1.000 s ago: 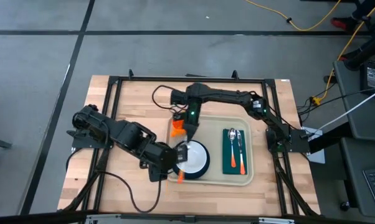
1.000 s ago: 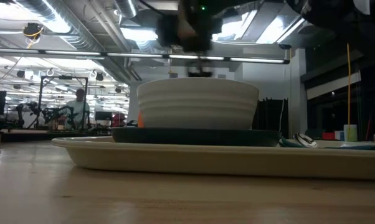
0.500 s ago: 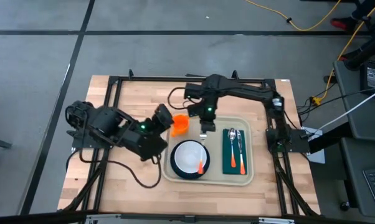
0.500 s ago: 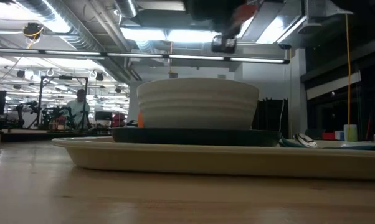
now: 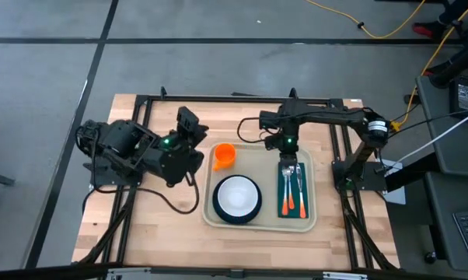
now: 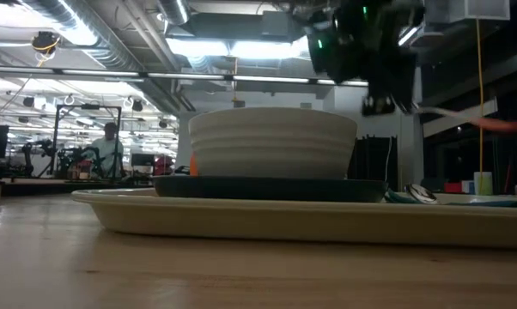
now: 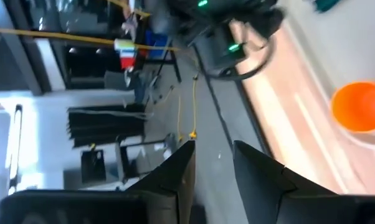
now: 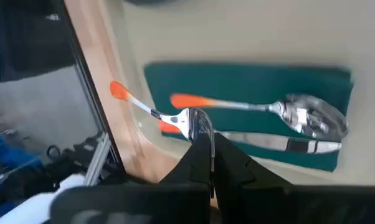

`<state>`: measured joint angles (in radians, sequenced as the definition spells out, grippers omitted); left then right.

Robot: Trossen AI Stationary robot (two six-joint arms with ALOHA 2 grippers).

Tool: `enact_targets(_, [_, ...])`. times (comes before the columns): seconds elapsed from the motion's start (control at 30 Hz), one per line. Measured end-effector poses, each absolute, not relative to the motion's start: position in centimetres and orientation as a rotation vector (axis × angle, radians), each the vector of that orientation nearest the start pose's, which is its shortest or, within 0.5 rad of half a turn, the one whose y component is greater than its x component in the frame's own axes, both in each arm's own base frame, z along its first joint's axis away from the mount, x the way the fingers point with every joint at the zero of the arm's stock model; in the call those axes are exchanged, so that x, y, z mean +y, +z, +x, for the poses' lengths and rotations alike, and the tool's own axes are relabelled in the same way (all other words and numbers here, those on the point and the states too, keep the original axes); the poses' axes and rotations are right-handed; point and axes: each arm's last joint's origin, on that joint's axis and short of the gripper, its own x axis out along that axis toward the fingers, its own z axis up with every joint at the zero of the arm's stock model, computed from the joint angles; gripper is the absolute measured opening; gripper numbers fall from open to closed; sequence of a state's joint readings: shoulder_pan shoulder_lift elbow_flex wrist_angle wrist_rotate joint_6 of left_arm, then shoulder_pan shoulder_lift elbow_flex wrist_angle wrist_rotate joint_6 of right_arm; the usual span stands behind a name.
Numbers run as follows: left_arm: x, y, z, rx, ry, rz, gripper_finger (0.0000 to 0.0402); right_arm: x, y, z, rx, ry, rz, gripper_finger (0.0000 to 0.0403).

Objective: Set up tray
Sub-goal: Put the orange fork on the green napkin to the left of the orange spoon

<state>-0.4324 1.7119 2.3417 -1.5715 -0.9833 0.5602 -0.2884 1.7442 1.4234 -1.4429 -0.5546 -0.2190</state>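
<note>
Risk sits with the fork point(image 8: 175, 115), pinched by its tines in the right gripper point(image 8: 203, 146) above the green napkin point(image 5: 291, 190) on the tray point(image 5: 316, 218), mid-table. A skewed release could knock the spoon point(image 8: 281, 111). Left gripper point(image 7: 209, 158), fingers apart, waits beside the tray.

Cream-beige tray point(image 5: 309, 221), orange cup point(image 5: 225, 155)

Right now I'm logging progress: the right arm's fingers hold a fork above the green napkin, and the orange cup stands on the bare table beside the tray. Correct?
Not quite. The high view shows the orange cup on the tray, in its far left corner. The right gripper does hold the fork above the green napkin.
</note>
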Motion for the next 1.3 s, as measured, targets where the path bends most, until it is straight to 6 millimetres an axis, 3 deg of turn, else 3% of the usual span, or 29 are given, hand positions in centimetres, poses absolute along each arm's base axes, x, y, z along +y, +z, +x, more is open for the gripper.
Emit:
enact_targets(0.13, [-8.0, 49.0, 25.8, 0.895, 0.353, 1.122, 0.0097, -8.5, 22.5, 28.0, 1.58, 0.377, 0.579, 0.0004])
enact_targets(0.27, [-6.7, 49.0, 26.1, 0.92, 0.396, 1.09, 0.0094, -9.5, 21.1, 27.3, 1.56, 0.386, 0.577, 0.0004])
enact_targets(0.73, [-4.1, 49.3, 27.1, 0.944, 0.457, 1.046, 0.0091, -10.3, 18.7, 27.3, 1.52, 0.418, 0.539, 0.0004])
enact_targets(1.1, [-3.8, 49.5, 27.4, 0.93, 0.457, 1.059, 0.0088, -10.6, 16.5, 28.0, 1.553, 0.458, 0.539, 0.0004])
enact_targets(1.3, [-3.8, 49.5, 27.4, 0.932, 0.455, 1.064, 0.0088, -10.2, 16.3, 28.5, 1.526, 0.474, 0.512, 0.0004])
